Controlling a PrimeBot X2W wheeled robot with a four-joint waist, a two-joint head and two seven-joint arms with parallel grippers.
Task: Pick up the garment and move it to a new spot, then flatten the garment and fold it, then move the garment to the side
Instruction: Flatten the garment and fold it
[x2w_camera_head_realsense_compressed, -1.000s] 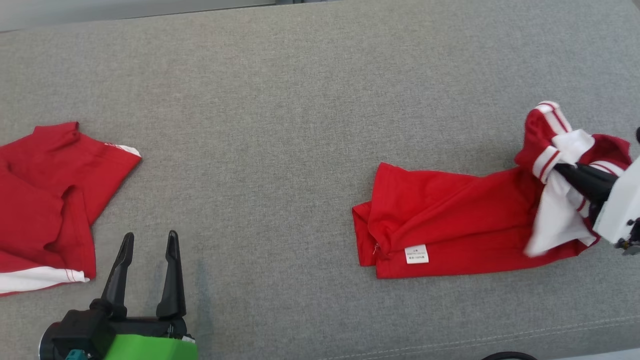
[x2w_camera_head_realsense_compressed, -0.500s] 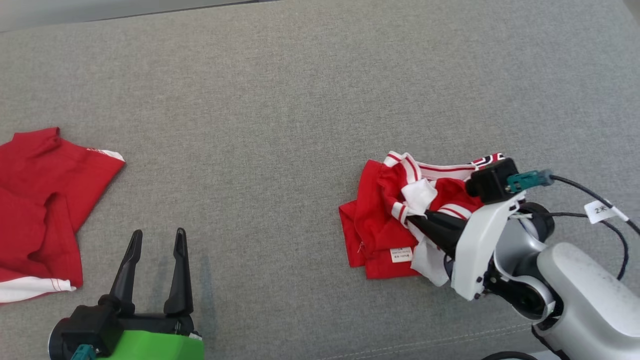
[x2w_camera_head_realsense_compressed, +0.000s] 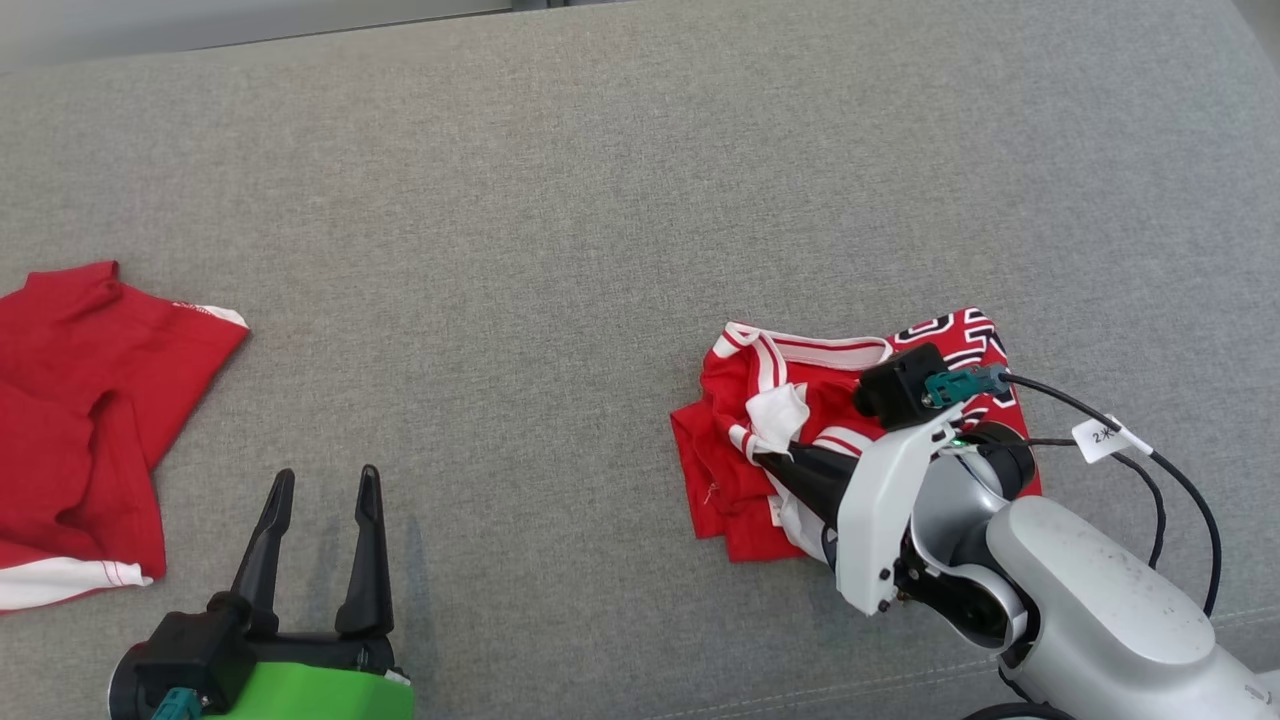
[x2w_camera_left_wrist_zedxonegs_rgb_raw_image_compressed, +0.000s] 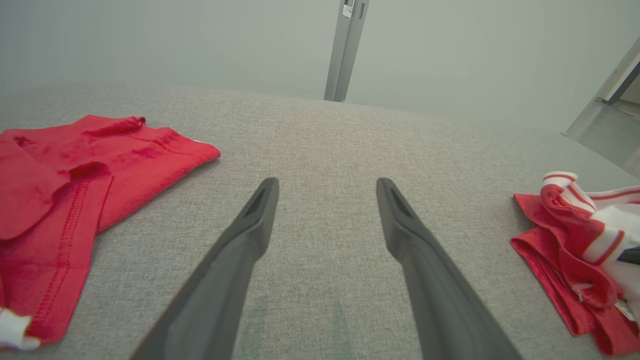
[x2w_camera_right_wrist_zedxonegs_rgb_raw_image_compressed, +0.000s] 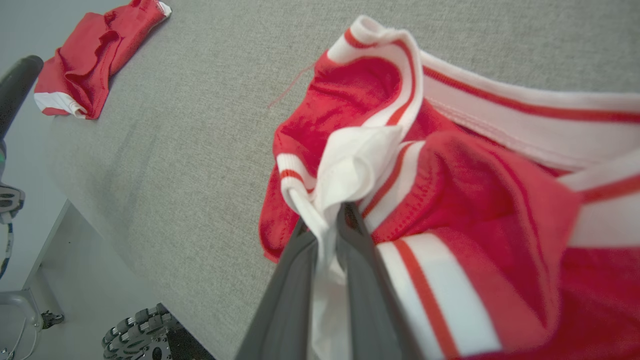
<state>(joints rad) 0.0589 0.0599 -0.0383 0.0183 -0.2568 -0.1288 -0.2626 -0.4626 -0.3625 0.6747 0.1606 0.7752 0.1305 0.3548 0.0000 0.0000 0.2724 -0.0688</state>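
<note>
**Head view:** A crumpled red-and-white striped sports jersey lies bunched near the front edge of the grey fabric-covered table, toward its right end. The right gripper comes in from the front right corner. Its dark fingers point toward the far left and are pinched on a white fold of the jersey. The left gripper hangs at the front left with its fingers spread wide and nothing between them. It is well apart from the jersey, which lies off to its right. A second red garment sits at the table's left edge.

**Left wrist view:** The left gripper faces bare grey cloth between its parted fingers. The jersey is far to one side and the second red garment to the other.

**Right wrist view:** The right gripper is closed narrowly on white fabric, and the jersey is heaped just beyond its tips.

The right arm is plainly the nearer one. The next move likely depends on it laying the held fold down across the bundle.
</note>
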